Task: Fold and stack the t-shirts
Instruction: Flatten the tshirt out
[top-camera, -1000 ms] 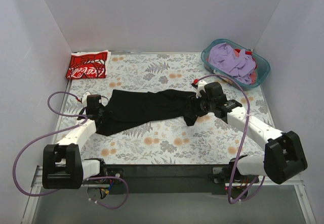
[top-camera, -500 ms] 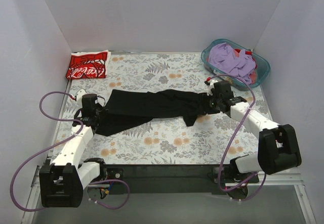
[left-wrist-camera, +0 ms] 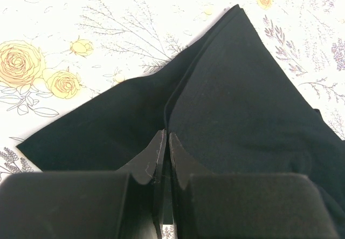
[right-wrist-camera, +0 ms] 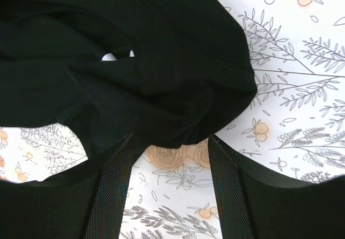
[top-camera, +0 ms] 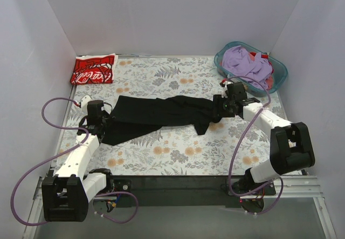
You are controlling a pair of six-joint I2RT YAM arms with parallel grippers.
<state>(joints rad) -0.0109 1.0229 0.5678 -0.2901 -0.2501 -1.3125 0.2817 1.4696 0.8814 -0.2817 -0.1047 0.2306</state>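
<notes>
The black t-shirt [top-camera: 161, 115] lies stretched out in a long crumpled band across the middle of the flowered table. My left gripper [top-camera: 101, 121] is at its left end. In the left wrist view the gripper [left-wrist-camera: 166, 136] is shut on a folded edge of the black t-shirt [left-wrist-camera: 237, 104]. My right gripper [top-camera: 220, 107] is at the shirt's right end. In the right wrist view it [right-wrist-camera: 170, 139] is open, with the bunched black t-shirt [right-wrist-camera: 161, 77] just past its fingertips and bare table between them. The red t-shirt [top-camera: 93, 69] with white lettering lies folded at the far left corner.
A teal basket [top-camera: 218, 62] holding purple and other clothes stands at the far right corner. White walls close in the table on the left, back and right. Purple cables loop off both arms.
My right gripper has drawn back to the right and a little farther away, letting the shirt's right end settle on the table. My left gripper shifted slightly left, still holding the left end.
</notes>
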